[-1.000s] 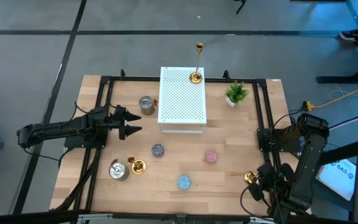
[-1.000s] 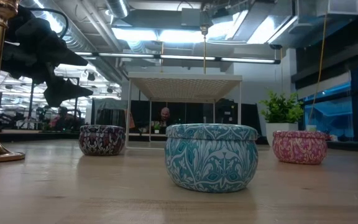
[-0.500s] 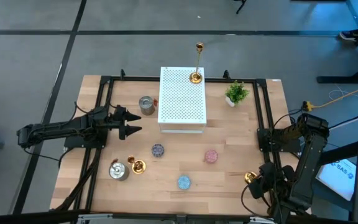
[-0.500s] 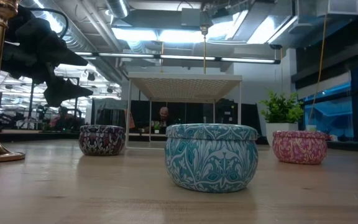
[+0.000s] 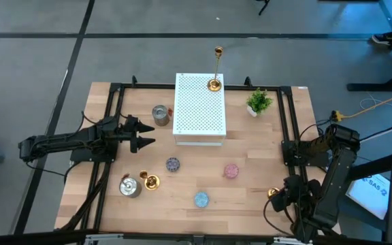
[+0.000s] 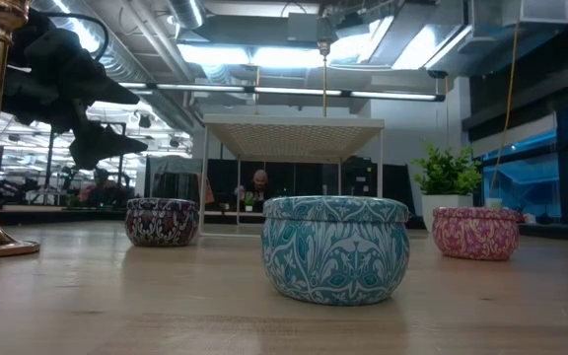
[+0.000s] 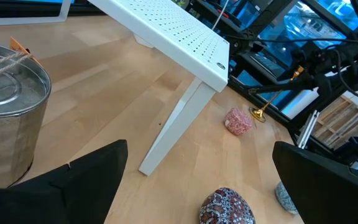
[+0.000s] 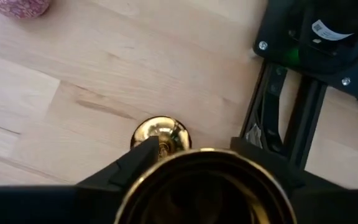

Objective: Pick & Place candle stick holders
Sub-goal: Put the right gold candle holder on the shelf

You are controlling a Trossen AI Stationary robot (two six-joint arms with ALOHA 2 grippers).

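Gold holder (image 5: pixel 273 194) stood upright at table (image 5: pixel 250 204) near-right corner, cup rim between right gripper (image 5: pixel 286 199) fingers, spread, contact not clear. Rim to be centred between fingers before closing; lift kept vertical. Left gripper (image 5: pixel 143 133) spread wide, waiting near silver cup (image 5: pixel 160 114).

Teal-patterned tin (image 6: pixel 335 247) — pink tin (image 6: pixel 475 233) — gold holder (image 8: pixel 160 138).

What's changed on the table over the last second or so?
The right gripper has shifted slightly along the table's near edge beside the gold candle holder, its fingers flanking the holder's cup. The left gripper stays open and parked near the white perforated box; the tins have not moved.
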